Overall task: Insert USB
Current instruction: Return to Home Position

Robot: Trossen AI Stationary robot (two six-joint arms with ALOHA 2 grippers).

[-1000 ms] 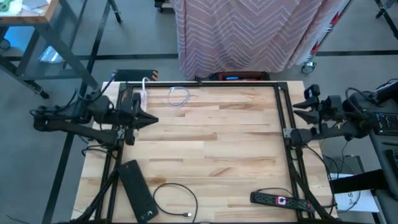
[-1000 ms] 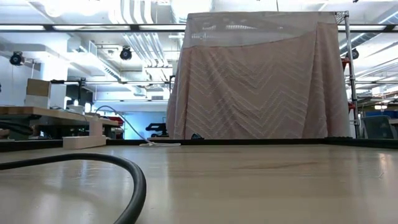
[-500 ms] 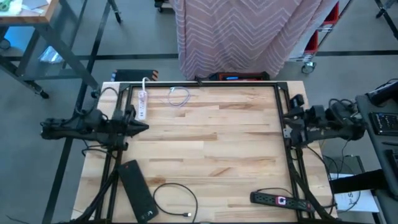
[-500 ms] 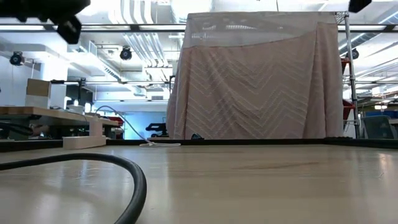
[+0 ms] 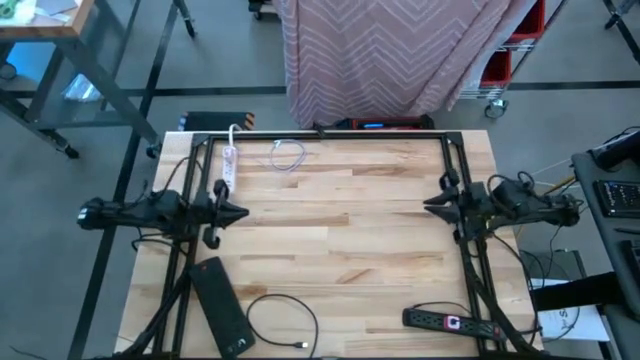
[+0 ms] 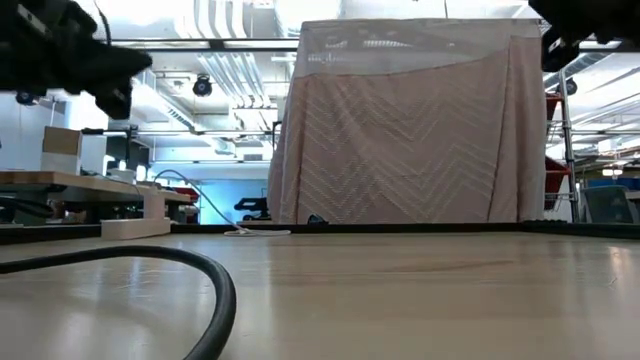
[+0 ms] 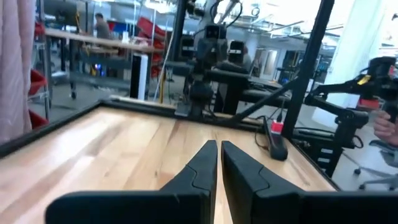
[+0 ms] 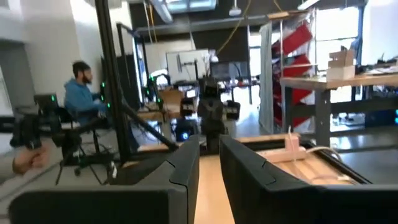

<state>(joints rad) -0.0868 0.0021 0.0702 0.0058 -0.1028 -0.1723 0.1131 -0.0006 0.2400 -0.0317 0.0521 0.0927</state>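
A white power strip (image 5: pixel 227 168) lies flat at the table's far left. A thin white USB cable (image 5: pixel 288 155) lies coiled to its right, near the far edge; it also shows in the low view (image 6: pixel 255 232). My left gripper (image 5: pixel 243 212) hovers over the table's left part and points right. In its wrist view (image 7: pixel 219 149) the fingers are almost together and empty. My right gripper (image 5: pixel 430 207) hovers at the table's right edge and points left. Its fingers are apart and empty in its wrist view (image 8: pixel 209 146).
A black power strip with a red switch (image 5: pixel 450 321) lies at the near right. A black flat box (image 5: pixel 219 305) and a looped black cable (image 5: pixel 285 318) lie at the near left. A black frame (image 5: pixel 320 133) rims the table. A draped pink cloth (image 5: pixel 400 50) stands beyond the far edge.
Both arms have come down into the low view. My right gripper has swung from beside the right frame toward the table's near and left, over the table's right edge. My left gripper has shifted a little toward the near edge.
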